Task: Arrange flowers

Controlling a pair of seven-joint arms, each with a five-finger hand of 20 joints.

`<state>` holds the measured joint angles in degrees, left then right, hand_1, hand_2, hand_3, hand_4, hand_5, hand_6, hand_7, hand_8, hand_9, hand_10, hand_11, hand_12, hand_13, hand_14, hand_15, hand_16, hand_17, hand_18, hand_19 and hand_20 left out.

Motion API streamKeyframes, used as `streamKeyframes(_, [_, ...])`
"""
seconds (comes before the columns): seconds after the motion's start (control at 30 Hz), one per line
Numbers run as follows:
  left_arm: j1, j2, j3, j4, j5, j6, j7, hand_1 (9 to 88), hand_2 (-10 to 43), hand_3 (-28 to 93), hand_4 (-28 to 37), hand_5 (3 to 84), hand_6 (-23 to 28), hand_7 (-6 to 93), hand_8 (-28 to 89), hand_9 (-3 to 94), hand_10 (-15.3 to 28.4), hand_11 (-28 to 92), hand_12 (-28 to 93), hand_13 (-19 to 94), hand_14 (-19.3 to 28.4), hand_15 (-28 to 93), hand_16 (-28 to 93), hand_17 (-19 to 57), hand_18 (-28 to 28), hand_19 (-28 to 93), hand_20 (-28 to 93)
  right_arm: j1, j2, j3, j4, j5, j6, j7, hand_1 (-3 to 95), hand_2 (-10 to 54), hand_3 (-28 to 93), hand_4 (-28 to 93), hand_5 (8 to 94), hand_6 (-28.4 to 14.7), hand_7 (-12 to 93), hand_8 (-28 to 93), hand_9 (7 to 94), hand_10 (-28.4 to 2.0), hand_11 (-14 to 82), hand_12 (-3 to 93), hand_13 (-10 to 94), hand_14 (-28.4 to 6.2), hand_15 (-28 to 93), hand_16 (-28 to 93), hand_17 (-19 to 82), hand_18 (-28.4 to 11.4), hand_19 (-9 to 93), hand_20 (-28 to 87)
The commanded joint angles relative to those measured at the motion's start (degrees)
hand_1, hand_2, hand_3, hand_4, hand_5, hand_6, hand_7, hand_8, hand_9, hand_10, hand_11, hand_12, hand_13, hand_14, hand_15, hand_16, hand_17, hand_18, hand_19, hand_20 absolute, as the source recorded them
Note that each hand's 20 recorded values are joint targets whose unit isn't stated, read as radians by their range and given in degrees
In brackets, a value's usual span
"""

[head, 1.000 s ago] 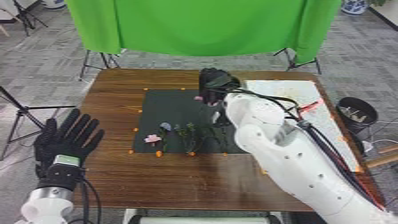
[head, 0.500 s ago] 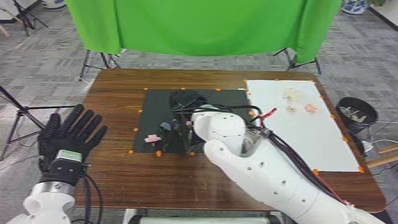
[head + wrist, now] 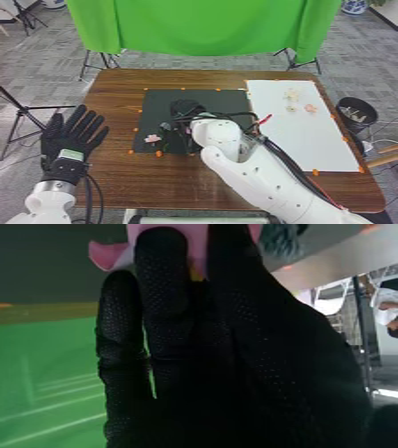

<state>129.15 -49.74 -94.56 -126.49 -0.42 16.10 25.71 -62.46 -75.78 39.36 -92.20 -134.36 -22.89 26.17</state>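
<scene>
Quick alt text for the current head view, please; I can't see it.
The right robot hand is over the dark mat on a wooden table, with a small pink flower near the mat's near-left corner. Small pale flowers lie on the white sheet to the right; the left robot hand is open at the table's left edge.

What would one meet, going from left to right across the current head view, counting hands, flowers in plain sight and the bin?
Left robot hand, pink flower on the dark mat, right robot hand, pale yellow flower on the white board, pinkish flower, dark bin.
</scene>
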Motion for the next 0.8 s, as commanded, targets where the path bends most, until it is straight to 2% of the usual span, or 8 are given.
streamKeyframes(0.03, [0.39, -0.5, -0.17, 0.18, 0.06, -0.2, -0.45, 27.4, 11.7, 71, -28.3, 37.8, 8.8, 14.6, -9, 31.1, 16.1, 19, 11, 21, 16.1, 35, -7, -9.5, 15.2, 37, 8, -0.83, -0.38, 0.77, -1.06, 0.1, -3.45, 0.44, 59.6, -9.5, 67, -28, 61.6, -0.7, 26, -13, 69.0, -11.2, 17.0, 29.5, 68, -5.4, 41, 38, 31, -21.4, 76, 34])
streamKeyframes(0.17, [0.42, -0.93, -0.91, -0.16, -0.29, 0.35, -0.85, 27.4, 11.6, 71, -28.3, 37.9, 8.9, 14.8, -10, 31.0, 15.9, 19, 11, 21, 16.0, 35, -7, -9.5, 15.2, 37, 8, -1.1, -0.17, 1.41, -2.15, 0.5, -5.81, 0.31, 55.8, -9.5, 69, -28, 58.3, -1.8, 23, -14, 62.5, -13.5, 18.8, 19.3, 66, -6.5, 44, 36, 31, -21.8, 77, 35])
streamKeyframes(0.4, [0.9, -0.4, -0.39, -0.18, -1.13, 0.24, 0.78, 26.7, 11.9, 71, -28.3, 37.9, 9.2, 14.5, -10, 31.0, 15.7, 19, 11, 21, 16.1, 35, -7, -9.4, 15.2, 37, 7, -1.24, 0.54, 2.5, -3.66, 2.34, -6.85, 0.42, 52.3, -9.5, 72, -28, 52.4, -3.2, 20, -13, 54.8, -14.8, 13.7, 16.4, 63, -8.2, 48, 31, 31, -22.4, 78, 35])
streamKeyframes(0.5, [0.61, -0.6, -0.05, -0.11, -1.26, 0.56, 0.92, 26.5, 11.9, 71, -28.3, 37.9, 9.2, 14.3, -9, 31.1, 15.6, 19, 11, 21, 16.1, 35, -7, -9.5, 15.2, 37, 7, -1.56, 0.84, 4.32, -5.59, 4.84, -8.31, 1.51, 50.2, -9.5, 75, -28, 49.6, -3.9, 18, -13, 52.0, -15.5, 12.7, 16.1, 62, -9.3, 50, 29, 31, -22.6, 79, 35])
streamKeyframes(0.53, [0.92, -1.02, -0.78, -0.12, -1.16, 0.41, 0.35, 26.4, 11.9, 71, -28.3, 37.9, 9.2, 14.3, -9, 31.1, 15.6, 19, 11, 21, 16.1, 35, -7, -9.5, 15.2, 37, 7, -1.76, 1.08, 5.17, -6.6, 5.59, -8.98, 1.57, 49.4, -9.5, 75, -28, 48.5, -4.2, 18, -13, 50.5, -15.7, 12.2, 15.9, 62, -9.8, 51, 27, 31, -22.7, 79, 35])
streamKeyframes(0.57, [1.21, -1.1, -0.84, -0.19, -1.19, 0.33, 0.59, 26.4, 11.9, 71, -28.3, 37.8, 9.2, 14.3, -9, 31.1, 15.6, 19, 11, 21, 16.1, 35, -7, -9.5, 15.2, 37, 7, -2.21, 1.21, 6.43, -7.62, 6.25, -9.46, 1.44, 48.7, -9.5, 76, -28, 47.9, -4.4, 18, -13, 49.9, -15.8, 12.0, 15.9, 62, -10.1, 52, 26, 31, -22.7, 79, 35])
streamKeyframes(0.7, [1.94, -1.35, -1.3, -0.34, -0.99, 0.04, 0.75, 26.4, 11.9, 71, -28.3, 37.7, 9.2, 14.3, -9, 31.1, 15.6, 19, 11, 21, 16.1, 35, -7, -9.5, 15.2, 37, 8, -4.45, 2.05, 11.59, -12.22, 12.8, -5.11, 6.79, 44.5, -9.5, 78, -28, 45.7, -5.7, 15, -11, 46.8, -17.2, 10.1, 15.5, 61, -11.5, 56, 19, 30, -22.8, 80, 34])
streamKeyframes(0.8, [2.22, -1.68, -1.35, -0.43, -1.17, -0.19, 1.15, 26.4, 11.8, 71, -28.3, 37.7, 9.3, 14.1, -9, 31.1, 15.6, 19, 11, 21, 16.1, 35, -7, -9.5, 15.2, 37, 8, -5.05, 4.1, 15.61, -14.64, 13.24, -4.15, 7.34, 42.8, -9.5, 77, -28, 42.8, -7.2, 12, -10, 44.8, -18.7, 8.9, 14.8, 61, -12.7, 66, 18, 31, -23.9, 80, 33])
